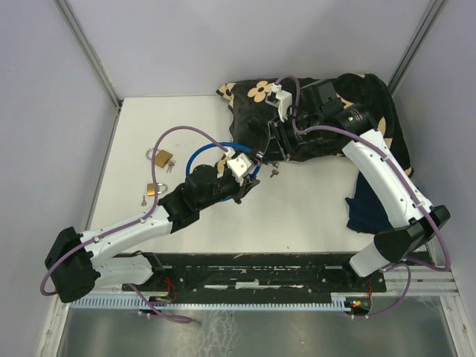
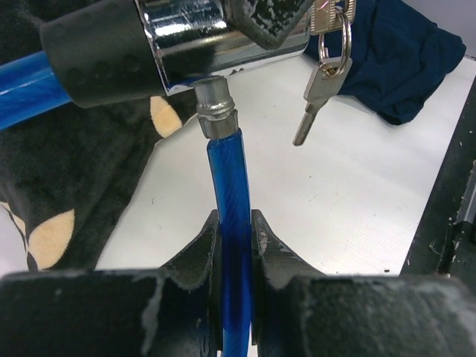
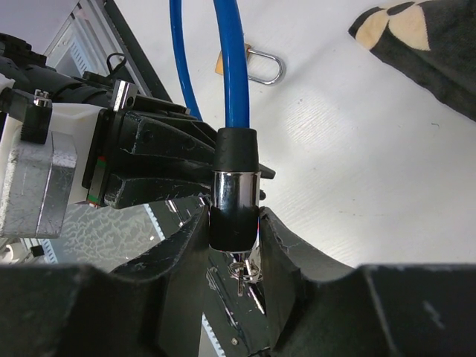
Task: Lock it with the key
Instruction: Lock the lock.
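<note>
1. Because the tip has to enter squarely, our left gripper (image 2: 235,227) is clamped on the blue cable (image 2: 227,178) just behind its metal tip (image 2: 216,108), which meets the lock barrel (image 3: 234,197).
2. Our right gripper (image 3: 234,223) pinches that barrel, steadying it over the table (image 1: 297,216) beside the flowered cloth (image 1: 249,97).
3. One key (image 2: 314,104) dangles from a ring under the barrel. Its partner seems seated in the keyhole, though we cannot be sure.
4. We see a chrome barrel with a black sleeve.

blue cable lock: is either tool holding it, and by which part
Both hold it. The left tool clamps the blue cable a little behind its metal end fitting; the right tool grips the lock body at its chrome barrel.
</note>
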`<state>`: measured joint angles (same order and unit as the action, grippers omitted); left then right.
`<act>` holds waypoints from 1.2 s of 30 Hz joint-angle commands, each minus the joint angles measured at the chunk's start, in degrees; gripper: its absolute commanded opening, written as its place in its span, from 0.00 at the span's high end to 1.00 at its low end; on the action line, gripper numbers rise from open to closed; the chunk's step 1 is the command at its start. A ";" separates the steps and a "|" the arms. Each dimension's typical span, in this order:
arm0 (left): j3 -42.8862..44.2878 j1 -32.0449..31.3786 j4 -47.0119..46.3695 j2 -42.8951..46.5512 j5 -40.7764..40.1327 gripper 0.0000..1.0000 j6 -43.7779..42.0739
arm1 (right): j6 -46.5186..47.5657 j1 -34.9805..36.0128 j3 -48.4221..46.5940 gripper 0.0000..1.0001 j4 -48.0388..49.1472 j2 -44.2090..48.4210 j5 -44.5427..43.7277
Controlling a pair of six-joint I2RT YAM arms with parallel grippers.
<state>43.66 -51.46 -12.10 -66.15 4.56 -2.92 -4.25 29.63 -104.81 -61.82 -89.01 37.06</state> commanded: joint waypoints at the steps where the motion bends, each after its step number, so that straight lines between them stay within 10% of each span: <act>1: 2.96 -0.31 -5.13 2.64 -1.69 0.97 -3.18 | -0.32 0.26 -1.91 0.61 0.45 0.01 0.37; 14: 0.94 -0.39 -11.02 4.63 -5.38 0.97 -7.44 | -4.30 -0.44 -0.55 0.95 1.22 -0.30 7.69; 26: 0.35 -0.36 -25.68 2.99 -8.89 0.97 -16.26 | -5.86 -1.13 1.66 0.98 2.10 -0.39 12.84; 36: 10.34 0.32 -10.29 0.03 -1.84 0.97 -24.80 | 1.59 -0.96 -1.39 0.98 -3.94 -2.26 8.69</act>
<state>43.86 -51.64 -17.10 -66.83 -2.35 -20.38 -5.67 27.20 -104.62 -59.09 -90.02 44.80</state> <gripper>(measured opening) 0.179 0.342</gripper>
